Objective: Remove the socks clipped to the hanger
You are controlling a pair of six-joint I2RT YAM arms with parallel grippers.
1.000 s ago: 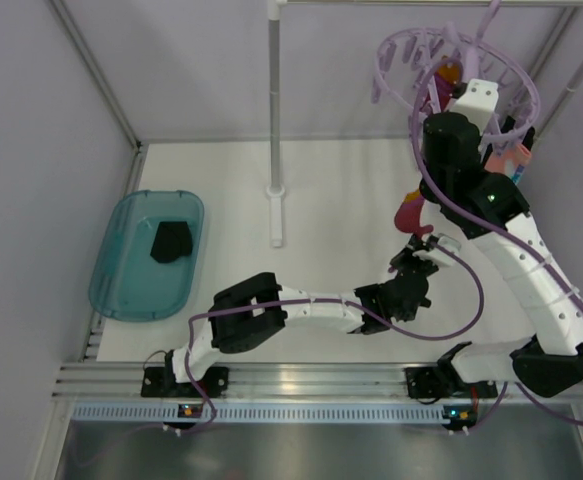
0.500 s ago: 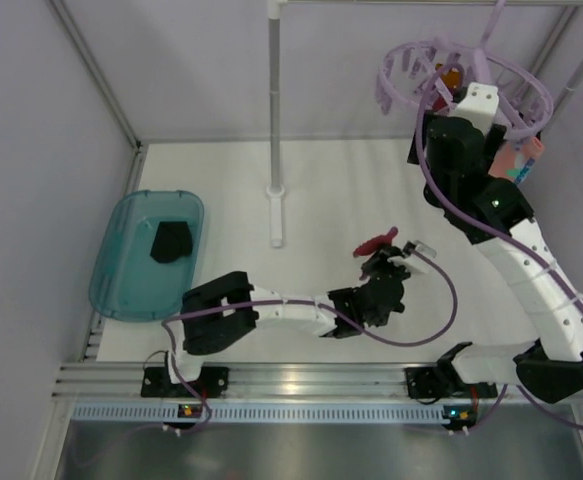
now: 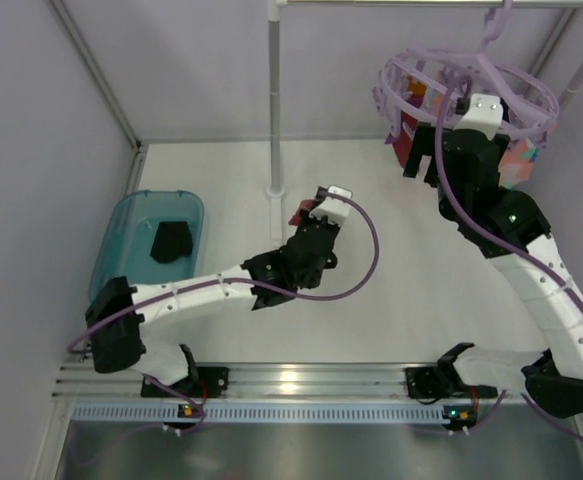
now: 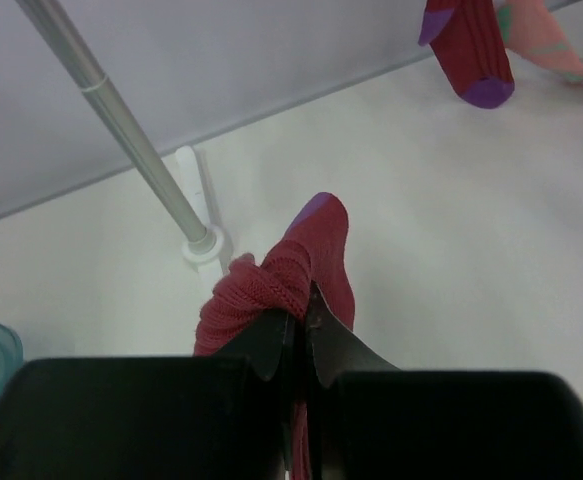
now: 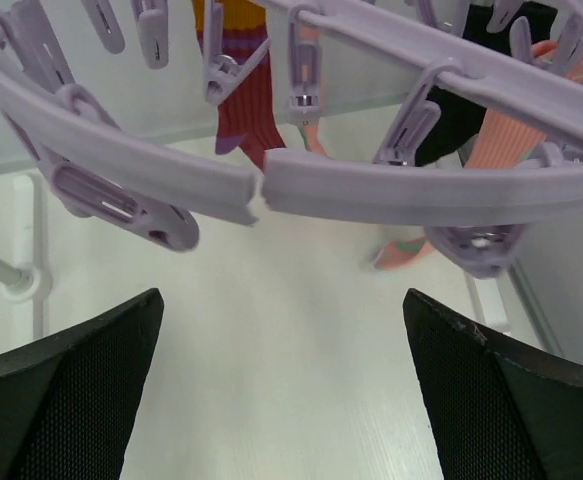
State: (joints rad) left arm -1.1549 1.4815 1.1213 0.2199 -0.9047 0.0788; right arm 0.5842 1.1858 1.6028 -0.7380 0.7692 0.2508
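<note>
My left gripper point(image 4: 304, 300) is shut on a magenta-red sock point(image 4: 281, 280) with a purple toe, which bunches over the fingertips above the white table. In the top view this gripper point(image 3: 314, 222) sits just right of the pole's foot. The lilac hanger point(image 3: 466, 85) hangs at the back right, and its ring point(image 5: 421, 185) and pegs fill the top of the right wrist view. My right gripper point(image 5: 281, 330) is open just below that ring with nothing between its fingers point(image 5: 71, 390). An orange-and-red sock point(image 5: 241, 90), a black sock point(image 5: 461, 110) and a salmon pink sock point(image 5: 501, 140) hang clipped to the pegs.
A white metal pole point(image 3: 274, 110) stands upright at the back centre on a small foot. A teal tub point(image 3: 146, 255) on the left of the table holds a black sock point(image 3: 171, 241). Grey walls close in the table on the left and behind.
My left arm swung left across the table carrying the magenta-red sock, from below the hanger to beside the pole. My right gripper opened wide and stayed just below the hanger ring.
</note>
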